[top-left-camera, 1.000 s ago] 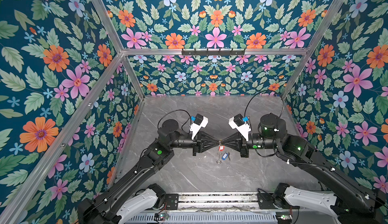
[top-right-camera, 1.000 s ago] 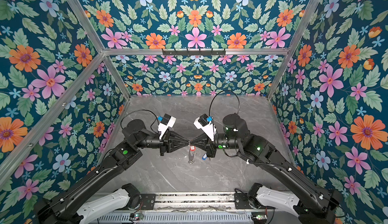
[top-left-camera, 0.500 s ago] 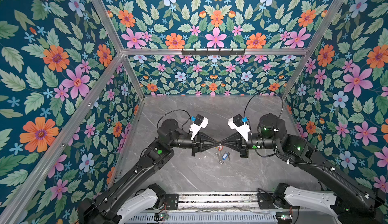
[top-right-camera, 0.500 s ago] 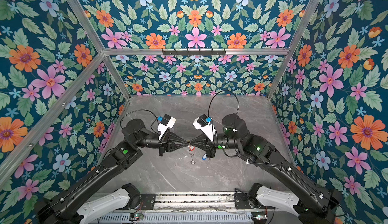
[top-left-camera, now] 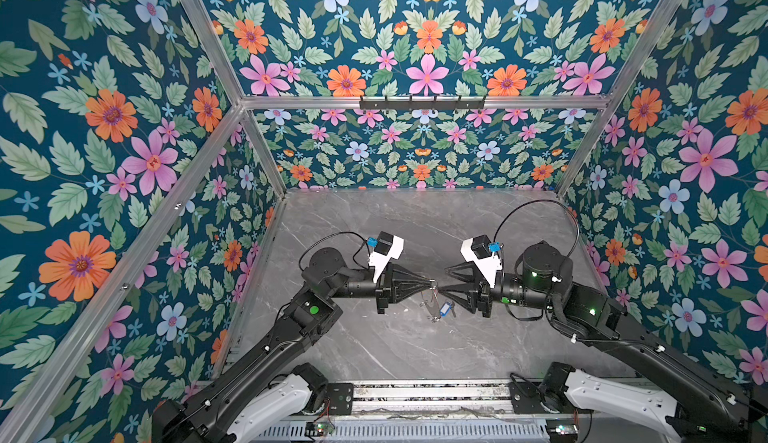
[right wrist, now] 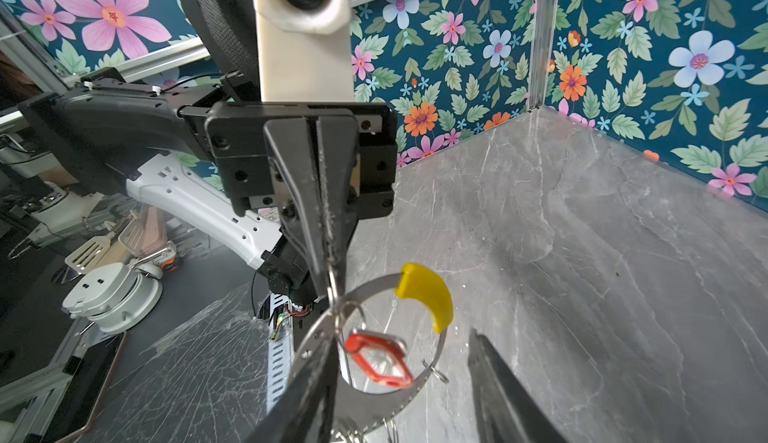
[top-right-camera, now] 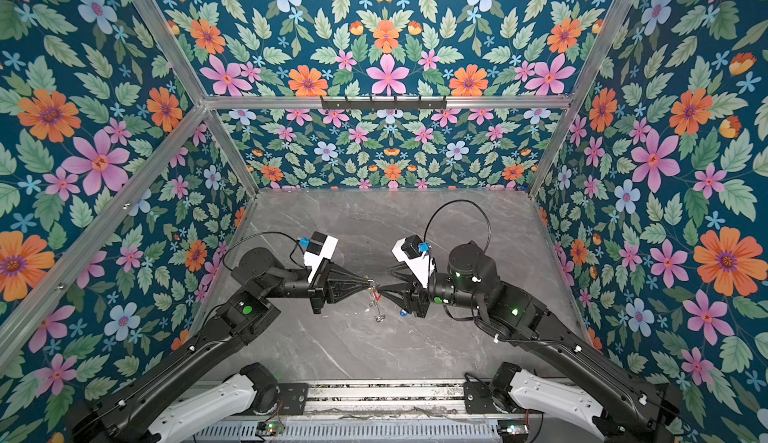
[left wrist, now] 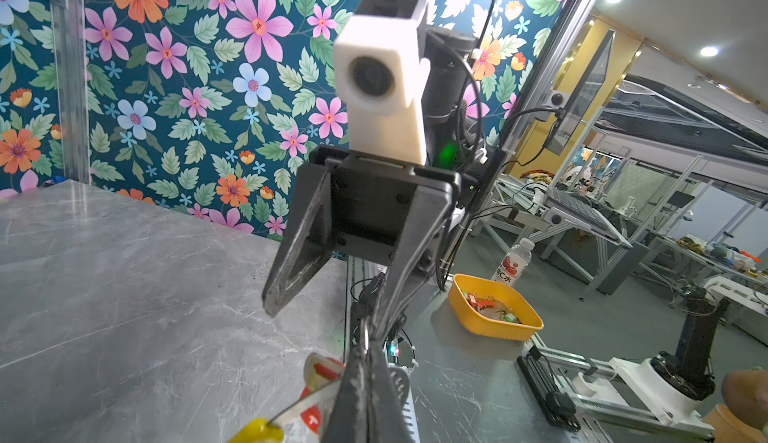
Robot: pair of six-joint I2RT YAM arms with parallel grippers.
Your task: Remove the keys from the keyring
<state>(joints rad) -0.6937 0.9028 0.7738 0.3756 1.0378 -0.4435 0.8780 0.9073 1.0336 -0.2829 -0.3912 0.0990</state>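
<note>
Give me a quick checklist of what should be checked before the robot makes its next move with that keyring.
1. The left gripper is shut on the keyring: ok.
2. The right gripper is open, ready to grasp: ok.
3. The red-tagged key is off the keyring: not ok, it hangs on the band.
4. The blue-tagged key is off the keyring: cannot tell; it appears to lie on the table below.
5. The yellow sleeve is free of both grippers: ok.
</note>
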